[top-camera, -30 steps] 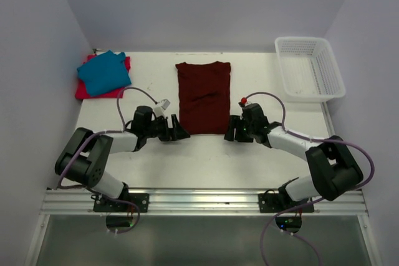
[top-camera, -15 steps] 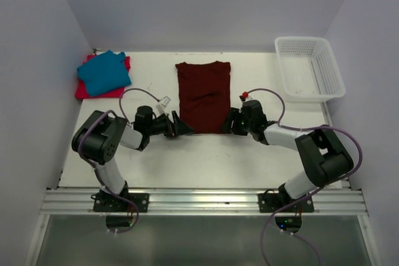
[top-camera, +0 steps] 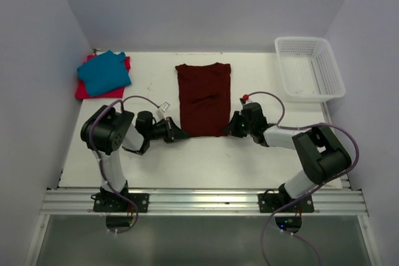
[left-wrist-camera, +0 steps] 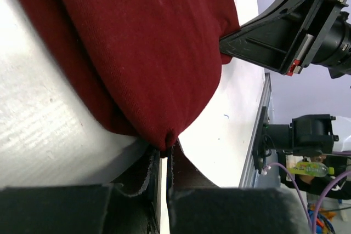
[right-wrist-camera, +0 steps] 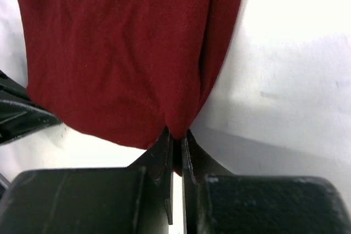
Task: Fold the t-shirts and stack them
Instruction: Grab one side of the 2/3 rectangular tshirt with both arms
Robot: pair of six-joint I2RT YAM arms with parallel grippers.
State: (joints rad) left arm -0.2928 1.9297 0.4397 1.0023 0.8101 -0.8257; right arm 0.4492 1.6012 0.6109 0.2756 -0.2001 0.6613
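White table [top-camera: 199,160], left fingers [left-wrist-camera: 189,173] and right fingers [right-wrist-camera: 159,160] pinching maroon shirt [top-camera: 202,98], red-pink shirt [top-camera: 81,93] — mostly under teal shirt [top-camera: 103,71]

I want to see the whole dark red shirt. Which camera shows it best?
The top camera: the whole shirt shows there. The wrist views show only its bottom corners, pinched by the left gripper and right gripper.

**Left arm** [top-camera: 106,132] and **right arm** [top-camera: 321,154]: bulky black joint housings alternate with smooth white link shells. A lilac cable [top-camera: 134,97] loops along each arm. **Left pincer** [left-wrist-camera: 163,150] and **right pincer** [right-wrist-camera: 175,134]: matte black, with flat tapered fingers on blocky carriages. A small red knob [top-camera: 244,99] tops the right wrist. Black base plates [top-camera: 121,202] are bolted at the near edge of the bench [top-camera: 206,160].
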